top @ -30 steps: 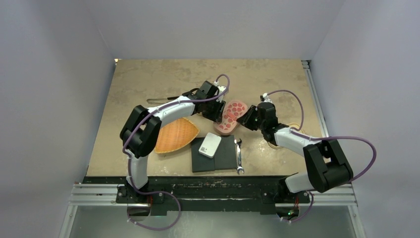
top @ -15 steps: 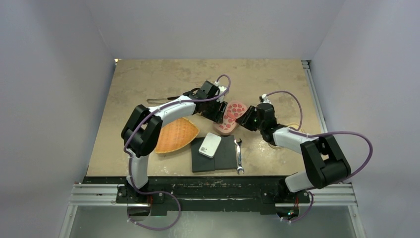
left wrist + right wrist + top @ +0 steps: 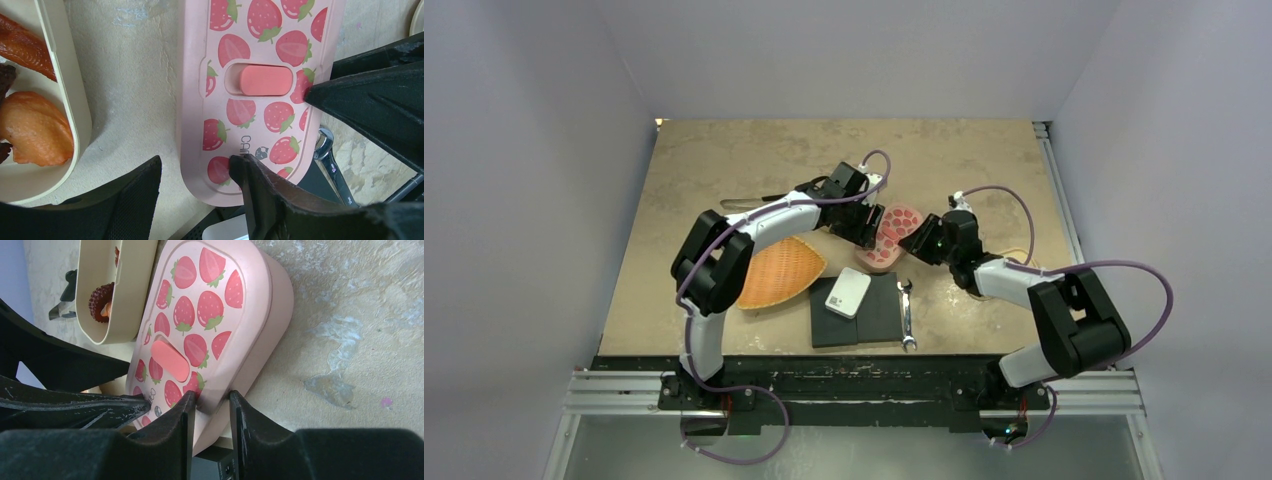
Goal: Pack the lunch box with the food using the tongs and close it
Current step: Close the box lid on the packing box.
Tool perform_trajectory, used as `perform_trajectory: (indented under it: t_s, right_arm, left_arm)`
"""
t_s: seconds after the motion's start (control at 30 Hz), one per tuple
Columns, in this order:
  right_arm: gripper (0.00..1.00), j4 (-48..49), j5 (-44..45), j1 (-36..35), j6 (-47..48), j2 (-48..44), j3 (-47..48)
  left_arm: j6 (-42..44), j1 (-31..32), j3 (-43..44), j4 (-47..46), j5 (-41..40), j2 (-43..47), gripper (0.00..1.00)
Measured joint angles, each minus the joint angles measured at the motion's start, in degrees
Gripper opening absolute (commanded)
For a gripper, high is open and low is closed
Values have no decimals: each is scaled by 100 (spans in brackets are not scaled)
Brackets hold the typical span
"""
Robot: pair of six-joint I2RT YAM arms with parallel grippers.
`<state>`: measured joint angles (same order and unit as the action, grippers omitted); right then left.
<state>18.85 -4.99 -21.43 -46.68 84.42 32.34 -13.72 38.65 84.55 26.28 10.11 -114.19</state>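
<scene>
Jaws apart, the left gripper [image 3: 195, 167] is held low over the lid's [image 3: 250, 125] end, touching it, beside the box [image 3: 82, 115] of food [image 3: 35, 130]. The right gripper's [image 3: 211, 397] jaws are set closely astride the lid's edge; a pinch cannot be told. The left arm [image 3: 764, 222] and right arm [image 3: 1009, 280] are bent inward.

Even, bright overhead light, soft shadows; left hand [image 3: 195, 161] and right hand [image 3: 211, 395] dark, slightly soft up close.

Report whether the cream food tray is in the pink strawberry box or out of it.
Out. The cream tray, food in it, sits beside the pink strawberry box with bare table between them.
</scene>
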Motion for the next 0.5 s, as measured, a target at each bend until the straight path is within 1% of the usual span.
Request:
perform_trajectory:
  t_s: [0.2, 0.5]
  right_arm:
    - [30, 297, 57, -37, -181, 33, -179]
    - [22, 699, 299, -199, -435, 227, -262]
  left_arm:
    - [0, 13, -20, -11, -11, 0, 57]
    - [37, 212, -9, 24, -214, -2, 57]
